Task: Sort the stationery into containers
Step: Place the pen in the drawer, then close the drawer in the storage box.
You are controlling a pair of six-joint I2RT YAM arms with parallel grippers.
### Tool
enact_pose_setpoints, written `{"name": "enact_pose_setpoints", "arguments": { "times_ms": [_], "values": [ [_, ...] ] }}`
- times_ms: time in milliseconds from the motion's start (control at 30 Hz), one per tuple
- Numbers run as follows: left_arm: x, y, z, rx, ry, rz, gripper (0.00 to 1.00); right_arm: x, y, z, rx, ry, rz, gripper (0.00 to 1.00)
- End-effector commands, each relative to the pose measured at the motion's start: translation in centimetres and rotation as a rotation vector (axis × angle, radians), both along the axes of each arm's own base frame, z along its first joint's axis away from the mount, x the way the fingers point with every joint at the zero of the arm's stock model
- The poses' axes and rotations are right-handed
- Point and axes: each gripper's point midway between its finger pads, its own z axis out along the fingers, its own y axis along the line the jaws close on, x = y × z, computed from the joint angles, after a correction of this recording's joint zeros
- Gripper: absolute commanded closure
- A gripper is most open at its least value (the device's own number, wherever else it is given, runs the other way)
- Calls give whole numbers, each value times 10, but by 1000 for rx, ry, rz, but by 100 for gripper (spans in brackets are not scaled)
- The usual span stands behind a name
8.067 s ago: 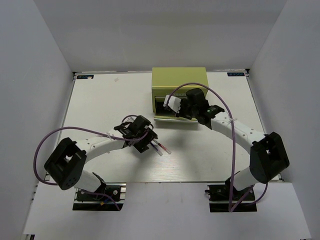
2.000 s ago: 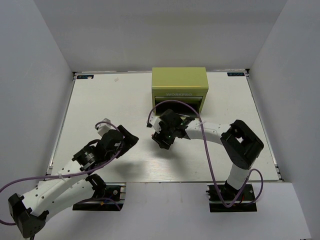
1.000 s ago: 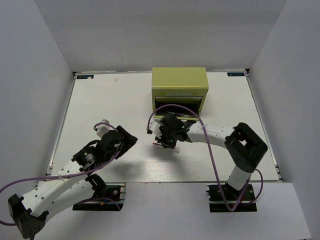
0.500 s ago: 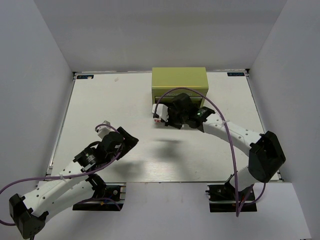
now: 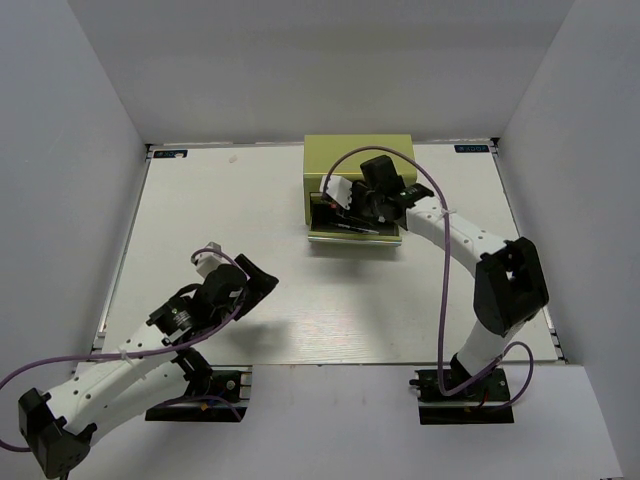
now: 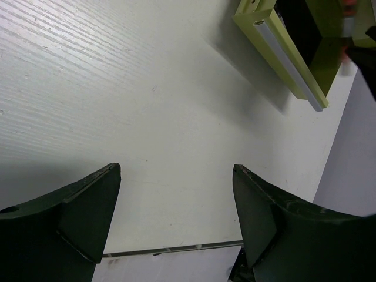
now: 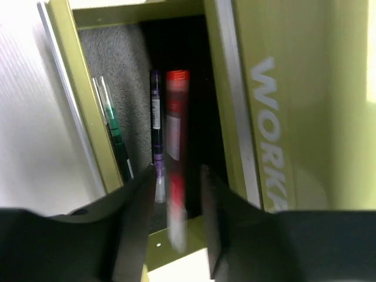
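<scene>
The yellow-green chest [image 5: 360, 160] stands at the back of the table with its lower drawer [image 5: 355, 236] pulled out. My right gripper [image 5: 340, 212] hangs over that drawer. In the right wrist view its jaws [image 7: 177, 173] stand apart, and the red-pink pen [image 7: 176, 147], blurred, lies between them with a gap on each side. A dark purple pen [image 7: 155, 117] and a dark green pen [image 7: 114, 132] lie in the drawer beside it. My left gripper [image 5: 258, 285] is open and empty over the bare table, its fingers [image 6: 88, 205] wide apart. The light blue pen is out of view.
The chest's front carries white lettering [image 7: 267, 129] above the drawer. The open drawer's rim [image 6: 282, 59] juts toward the table's middle. White walls close the table in on the left, back and right.
My right gripper has carried the red-pink pen from the table's middle up to the open drawer, and its jaws have parted. The left arm has risen and moved toward the front left.
</scene>
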Motion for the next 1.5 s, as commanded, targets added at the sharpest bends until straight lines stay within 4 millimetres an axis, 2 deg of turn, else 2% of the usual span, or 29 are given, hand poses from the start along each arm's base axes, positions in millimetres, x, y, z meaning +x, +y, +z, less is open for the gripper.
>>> {"name": "enact_pose_setpoints", "arguments": {
  "times_ms": [0, 33, 133, 200, 233, 267, 300, 333, 367, 400, 433, 500, 533, 600, 700, 800, 833, 867, 933, 967, 1033, 1100, 1233, 1300, 1333, 1467],
  "values": [
    [0, -1, 2, -24, -15, 0, 14, 6, 7, 4, 3, 12, 40, 56],
    [0, -1, 2, -24, -15, 0, 14, 5, 8, 3, 5, 21, 43, 51],
    [-1, 1, 2, -23, -14, 0, 14, 5, 11, 6, 31, 50, 45, 51],
    [-1, 1, 2, -23, -14, 0, 14, 3, 15, 16, 64, 50, 60, 58],
    [-2, 2, -2, -17, -8, 0, 14, -3, 16, 17, 79, 74, 81, 63],
    [-1, 0, 0, -23, -14, 0, 14, -10, 20, 24, 111, 85, 118, 74],
    [-1, 0, 0, -23, -14, 0, 14, -17, 22, 24, 107, 96, 161, 80],
    [-1, 0, 0, -23, -14, 0, 14, -27, 23, 26, 127, 131, 202, 87],
    [-1, 0, -2, -17, -8, 0, 14, -44, 26, 23, 139, 189, 256, 99],
    [-1, 0, -2, -17, -8, 0, 14, -50, 27, 21, 123, 181, 321, 100],
    [-1, 0, -2, -17, -8, 0, 14, -69, 31, 13, 104, 233, 370, 100],
    [0, -1, 0, -16, -8, 0, 14, -80, 27, 7, 111, 280, 447, 100],
    [0, -1, 0, -17, -8, 0, 14, -95, 24, -2, 103, 355, 466, 100],
    [0, -1, 0, -17, -8, 0, 14, -101, 25, -15, 88, 403, 496, 100],
    [1, -2, 1, -23, -14, 0, 14, -100, 21, -32, 56, 425, 491, 100],
    [1, -2, 1, -23, -14, 0, 14, -82, 24, -44, 36, 360, 434, 100],
    [1, -2, 1, -23, -14, 0, 14, -82, 22, -49, 34, 379, 394, 100],
    [1, -2, 1, -23, -14, 0, 14, -70, 28, -47, 49, 325, 387, 100],
    [1, -2, -1, -17, -8, 0, 14, -63, 22, -59, 8, 314, 326, 100],
    [1, -2, -1, -17, -8, 0, 14, -46, 23, -58, -5, 252, 280, 100],
    [1, -2, -1, -17, -8, 0, 14, -37, 17, -66, -24, 233, 201, 100],
    [1, -2, -1, -17, -8, 0, 14, -20, 19, -64, -4, 173, 143, 100],
    [1, -2, -1, -17, -8, 0, 14, 8, 9, -64, -39, 64, 31, 100],
    [1, -2, -1, -17, -8, 0, 14, 13, 1, -69, -58, 42, -16, 100],
    [1, -2, -1, -17, -8, 0, 14, 25, 1, -62, -44, -13, -45, 100],
    [1, -2, -1, -17, -8, 0, 14, 37, -4, -61, -51, -78, -93, 100]
  ]
}}
